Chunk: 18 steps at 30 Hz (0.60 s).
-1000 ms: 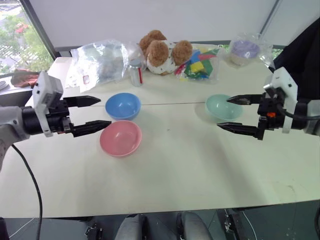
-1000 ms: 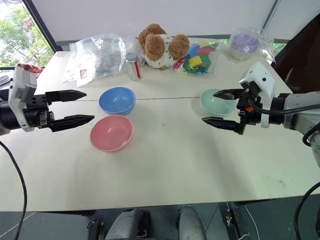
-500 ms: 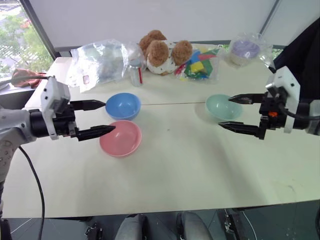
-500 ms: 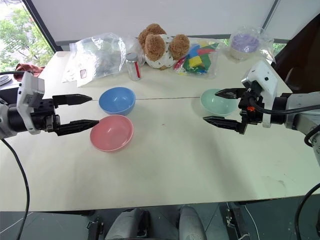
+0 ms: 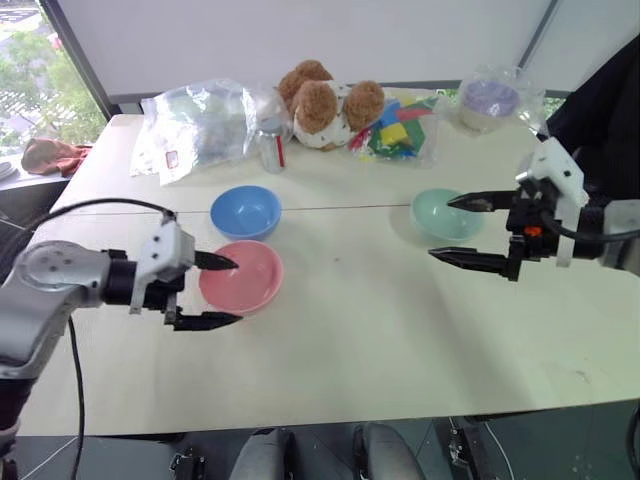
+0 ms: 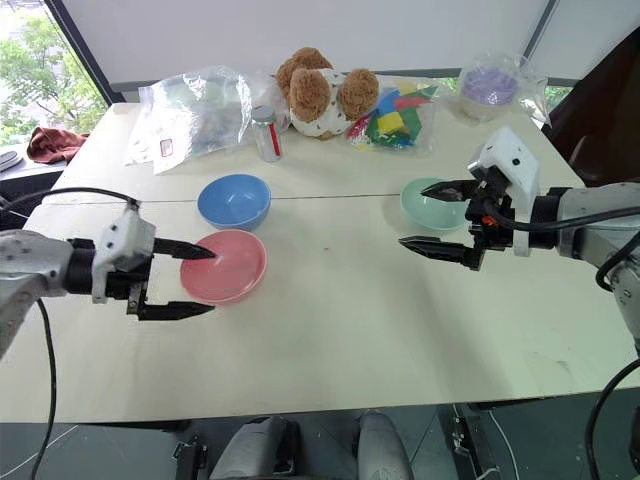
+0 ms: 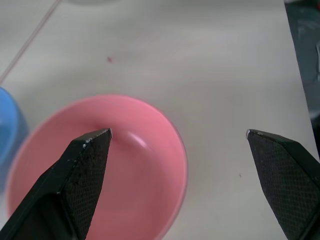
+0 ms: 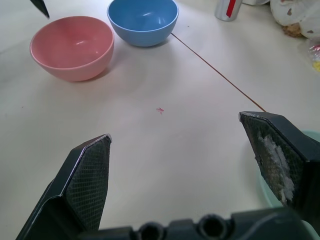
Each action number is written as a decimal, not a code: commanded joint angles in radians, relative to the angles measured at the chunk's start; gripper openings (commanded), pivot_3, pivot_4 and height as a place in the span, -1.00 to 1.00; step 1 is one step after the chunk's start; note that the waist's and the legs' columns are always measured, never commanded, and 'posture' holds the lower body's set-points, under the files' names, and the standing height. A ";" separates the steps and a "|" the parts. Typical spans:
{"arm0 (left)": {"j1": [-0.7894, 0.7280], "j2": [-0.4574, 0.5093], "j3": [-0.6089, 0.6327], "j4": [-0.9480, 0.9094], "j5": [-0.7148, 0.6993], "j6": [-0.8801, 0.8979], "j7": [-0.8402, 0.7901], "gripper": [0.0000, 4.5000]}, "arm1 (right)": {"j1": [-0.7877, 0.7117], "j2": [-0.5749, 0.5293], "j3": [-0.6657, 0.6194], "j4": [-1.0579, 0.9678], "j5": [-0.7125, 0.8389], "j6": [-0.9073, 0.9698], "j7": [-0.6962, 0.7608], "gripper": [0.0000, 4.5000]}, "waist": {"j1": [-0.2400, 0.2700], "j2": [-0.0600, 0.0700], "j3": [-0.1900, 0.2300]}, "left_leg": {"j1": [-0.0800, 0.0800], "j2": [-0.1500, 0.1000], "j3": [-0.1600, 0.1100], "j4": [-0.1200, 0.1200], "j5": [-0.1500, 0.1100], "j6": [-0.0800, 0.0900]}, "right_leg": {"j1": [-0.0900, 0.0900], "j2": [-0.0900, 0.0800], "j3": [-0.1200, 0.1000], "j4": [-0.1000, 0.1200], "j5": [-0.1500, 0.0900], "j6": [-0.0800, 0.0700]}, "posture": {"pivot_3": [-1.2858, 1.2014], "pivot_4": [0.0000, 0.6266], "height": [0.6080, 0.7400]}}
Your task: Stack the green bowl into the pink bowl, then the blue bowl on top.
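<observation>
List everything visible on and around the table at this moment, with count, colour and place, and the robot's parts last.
pink bowl: 1, salmon pink, near left of table
blue bowl: 1, sky blue, just behind the pink bowl
green bowl: 1, mint green, right of centre
table: 1, cream
plush toy: 1, brown and white, far centre
can: 1, silver with red, beside the plush toy
bag of blocks: 1, multicoloured, right of the plush toy
clear bag: 1, far left
purple bowl: 1, bagged, far right
left gripper: open, at the pink bowl's rim
right gripper: open, by the green bowl

No legible text, label, brand, number or sign on anything here.
</observation>
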 commanded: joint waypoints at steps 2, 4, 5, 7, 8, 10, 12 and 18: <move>-0.053 -0.019 -0.092 0.067 0.142 -0.145 -0.021 0.98 | -0.030 0.009 -0.013 -0.036 0.008 -0.005 -0.015 1.00 | 0.002 0.000 0.000 | 0.000 0.000 0.000 0.000 -0.001 0.001 | 0.000 0.000 0.000 0.000 0.000 0.000 | 0.03 -0.52 1.00; -0.067 -0.035 -0.127 0.096 0.186 -0.184 -0.022 0.98 | -0.028 0.010 -0.015 -0.040 0.010 -0.003 -0.018 1.00 | 0.001 0.000 0.000 | 0.000 0.000 0.000 0.000 -0.001 0.002 | 0.000 0.000 0.000 0.000 0.000 0.000 | 0.03 -0.52 1.00; -0.073 -0.043 -0.142 0.109 0.209 -0.204 -0.022 0.98 | -0.026 0.010 -0.018 -0.042 0.010 -0.002 -0.021 1.00 | 0.001 0.000 0.000 | 0.000 0.000 0.000 0.000 -0.002 0.003 | 0.000 0.000 0.000 0.000 0.000 0.000 | 0.03 -0.52 1.00; -0.083 -0.055 -0.166 0.131 0.241 -0.232 -0.026 0.98 | -0.022 0.011 -0.024 -0.045 0.012 -0.001 -0.025 1.00 | 0.001 0.000 0.000 | 0.000 0.000 0.000 0.000 -0.002 0.004 | 0.000 0.000 0.000 0.000 0.000 0.000 | 0.03 -0.52 1.00; -0.086 -0.062 -0.179 0.143 0.257 -0.251 -0.029 0.98 | -0.018 0.011 -0.027 -0.047 0.013 0.000 -0.026 1.00 | 0.001 0.000 0.000 | 0.000 0.000 0.000 0.000 -0.002 0.004 | 0.000 0.000 0.000 0.000 0.000 0.000 | 0.03 -0.52 1.00; -0.095 -0.076 -0.204 0.172 0.288 -0.286 -0.036 0.98 | -0.014 0.010 -0.031 -0.049 0.014 0.000 -0.028 1.00 | 0.001 0.000 0.000 | 0.000 0.000 0.000 0.000 -0.002 0.004 | 0.000 0.000 0.000 0.000 0.000 0.000 | 0.03 -0.52 1.00; -0.114 -0.098 -0.226 0.206 0.316 -0.325 -0.035 0.87 | -0.015 0.009 -0.032 -0.046 0.011 -0.002 -0.031 1.00 | 0.002 0.000 0.000 | 0.000 0.000 0.000 0.000 -0.002 0.004 | 0.000 0.000 0.000 0.000 0.000 0.000 | 0.03 -0.52 1.00; -0.169 -0.132 -0.263 0.262 0.346 -0.400 -0.086 -0.30 | -0.023 0.007 -0.028 -0.032 0.003 -0.011 -0.031 1.00 | 0.003 0.000 0.000 | 0.000 0.000 0.000 0.002 -0.002 0.005 | 0.000 0.000 0.000 0.001 0.000 0.000 | 0.03 -0.52 1.00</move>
